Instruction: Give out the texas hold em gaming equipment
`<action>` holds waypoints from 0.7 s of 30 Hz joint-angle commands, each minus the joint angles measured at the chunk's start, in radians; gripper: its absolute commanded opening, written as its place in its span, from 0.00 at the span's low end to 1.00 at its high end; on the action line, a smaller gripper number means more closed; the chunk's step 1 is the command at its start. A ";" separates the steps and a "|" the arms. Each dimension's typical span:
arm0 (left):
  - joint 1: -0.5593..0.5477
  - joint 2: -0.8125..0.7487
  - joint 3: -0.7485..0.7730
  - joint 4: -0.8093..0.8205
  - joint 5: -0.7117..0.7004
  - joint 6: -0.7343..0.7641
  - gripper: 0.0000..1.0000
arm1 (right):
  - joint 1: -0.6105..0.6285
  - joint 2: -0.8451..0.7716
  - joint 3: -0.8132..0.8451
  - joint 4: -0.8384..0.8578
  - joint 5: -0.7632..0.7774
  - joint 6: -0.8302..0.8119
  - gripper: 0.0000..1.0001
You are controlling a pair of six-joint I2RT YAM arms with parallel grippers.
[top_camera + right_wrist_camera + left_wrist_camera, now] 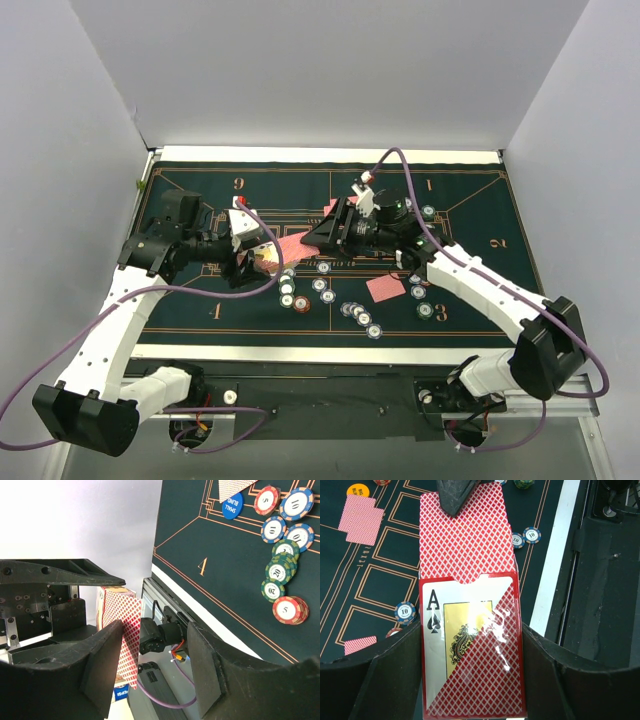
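My left gripper [262, 258] is shut on a red card box [470, 650] with an ace of spades on its face. A red-backed card [465, 540] sticks out of the box's open end; it also shows in the top view [292, 247] and the right wrist view [127, 640]. My right gripper [315, 238] is open, and one fingertip [455, 495] rests on the card's far end. In the right wrist view the card lies against the left finger, with a wide gap to the other. Poker chips [360, 315] lie in small groups on the mat.
The green felt mat [180, 300] covers the table. A red-backed card [385, 288] lies face down right of centre. Two cards [361, 519] and an orange disc [358, 490] lie further out. A blue small-blind disc [232, 505] and chip stacks [285, 555] lie below the right gripper.
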 commanded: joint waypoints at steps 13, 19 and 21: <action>-0.005 -0.023 0.016 0.050 0.044 0.008 0.42 | -0.006 -0.089 0.016 0.071 -0.029 0.125 0.17; -0.005 -0.023 0.012 0.052 0.041 0.011 0.42 | -0.038 -0.122 0.000 0.067 -0.035 0.153 0.00; -0.005 -0.023 0.010 0.052 0.039 0.013 0.42 | -0.063 -0.141 -0.005 0.065 -0.041 0.159 0.00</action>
